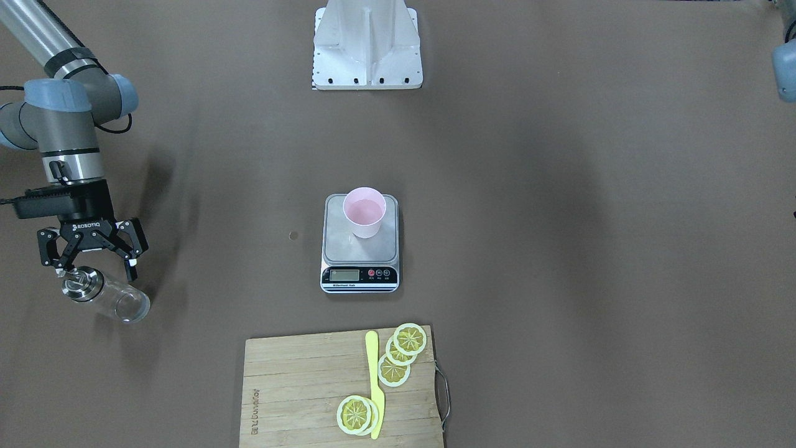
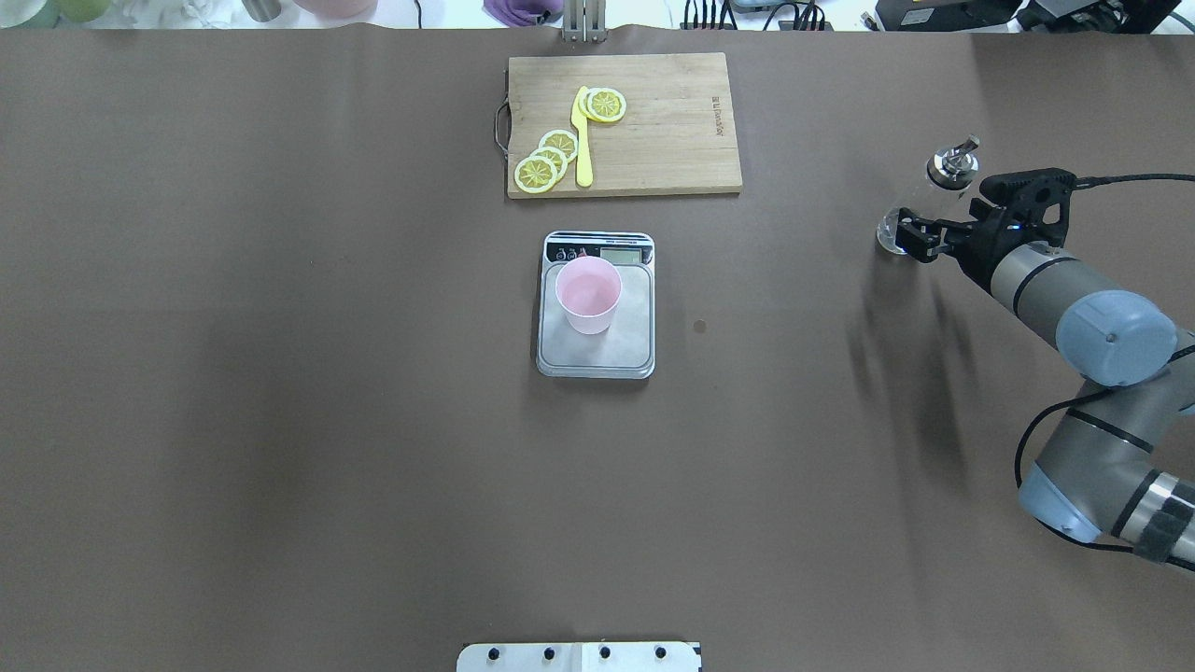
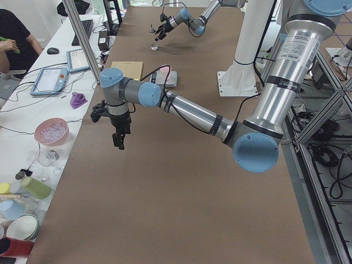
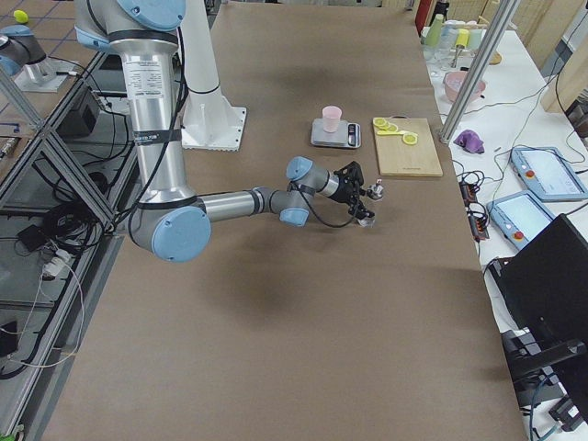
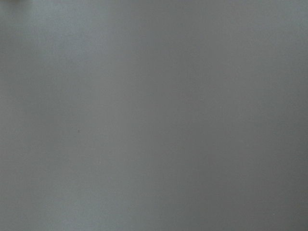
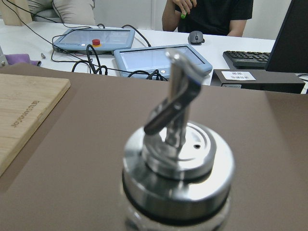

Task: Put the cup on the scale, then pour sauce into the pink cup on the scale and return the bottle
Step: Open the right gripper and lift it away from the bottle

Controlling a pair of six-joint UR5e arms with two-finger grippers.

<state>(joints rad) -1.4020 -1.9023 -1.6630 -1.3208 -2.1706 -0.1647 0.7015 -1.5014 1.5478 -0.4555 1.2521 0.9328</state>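
The pale pink cup [image 1: 364,211] [image 2: 588,294] stands upright on the far half of the scale's steel platform [image 1: 359,261] [image 2: 597,359]. The clear glass bottle [image 1: 106,295] [image 2: 934,191] with its silver spout cap [image 6: 178,144] stands on the table at the robot's far right. My right gripper [image 1: 95,272] [image 2: 920,233] is open, its fingers spread wide at the bottle; the wrist view shows the cap close up with no fingers in frame. My left gripper [image 3: 118,137] appears only in the exterior left view, hanging above bare table, and I cannot tell whether it is open or shut.
A wooden cutting board [image 1: 311,386] [image 2: 653,121] with lemon slices and a yellow knife lies beyond the scale. The white robot base [image 1: 367,43] stands at the near edge. A person [image 6: 211,14] sits at a desk with tablets behind the bottle.
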